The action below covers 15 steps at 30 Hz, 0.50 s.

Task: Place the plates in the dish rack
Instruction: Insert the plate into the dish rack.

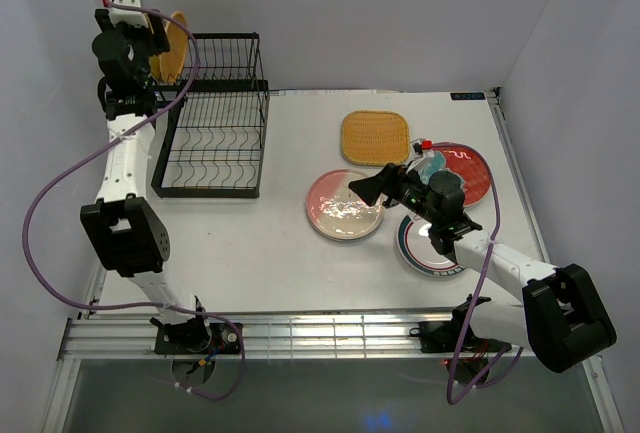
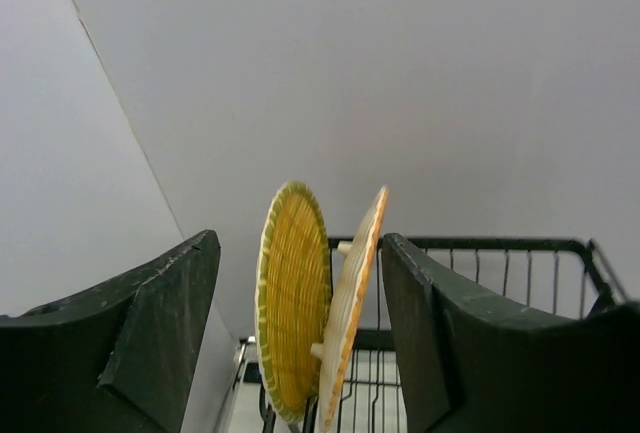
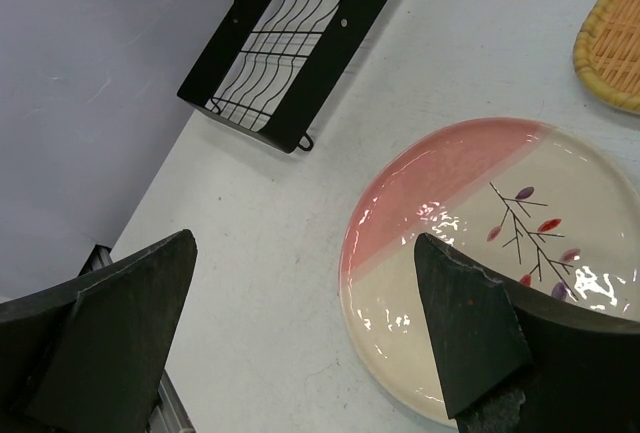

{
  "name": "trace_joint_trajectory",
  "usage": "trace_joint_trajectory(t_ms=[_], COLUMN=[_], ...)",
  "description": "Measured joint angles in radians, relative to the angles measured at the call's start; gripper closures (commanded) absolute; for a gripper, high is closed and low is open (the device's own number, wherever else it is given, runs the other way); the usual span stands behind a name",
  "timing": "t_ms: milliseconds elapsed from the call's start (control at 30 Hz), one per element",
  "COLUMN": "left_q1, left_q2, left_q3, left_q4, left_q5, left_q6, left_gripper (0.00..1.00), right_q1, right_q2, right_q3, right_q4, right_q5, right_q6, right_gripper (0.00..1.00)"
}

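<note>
left hand [image 2: 300, 241]: open, empty; round yellow plate [image 2: 293, 313] and a second plate [image 2: 350, 293] stand on edge between its fingers, in the dish rack [image 2: 500, 245].
right hand [image 3: 305, 243]: wide open, empty, over the pink-and-white plate [image 3: 470, 213] on the desk [image 3: 260, 283].

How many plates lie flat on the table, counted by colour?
Yellow woven plate: 1
Pink-and-white plate: 1
Red plate: 1
White plate with green rings: 1
Total: 4
</note>
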Motion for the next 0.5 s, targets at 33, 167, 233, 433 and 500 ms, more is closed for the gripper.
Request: trace_joint_trajectory(t_ms=[33, 167, 233, 433, 500], left_q1=[0.000, 0.000, 0.000, 0.000, -0.001], left_q2=[-0.019, -0.079, -0.090, 0.017, 0.072], left_q3=[-0.004, -0.020, -0.011, 0.191, 0.270], left_q4=[0.011, 0.029, 0.018, -0.167, -0.242], left_q5=[0.007, 0.050, 0.090, 0.216, 0.245], left_q6=[-0.010, -0.057, -0.079, -0.154, -0.166], left_gripper=[0.27, 0.55, 0.70, 0.99, 1.00], right_q1=[0.000, 0.000, 0.000, 0.000, 0.000], right_q2=[0.000, 0.002, 0.004, 0.005, 0.005], right_q3=[0.000, 0.000, 0.000, 0.001, 0.001], right_q4=[-0.002, -0.005, -0.006, -0.006, -0.006], right_q5=[0.000, -0.001, -0.002, -0.005, -0.005], right_q6=[0.000, 0.000, 0.000, 0.000, 0.000], right_gripper=[0.05, 0.05, 0.05, 0.05, 0.05])
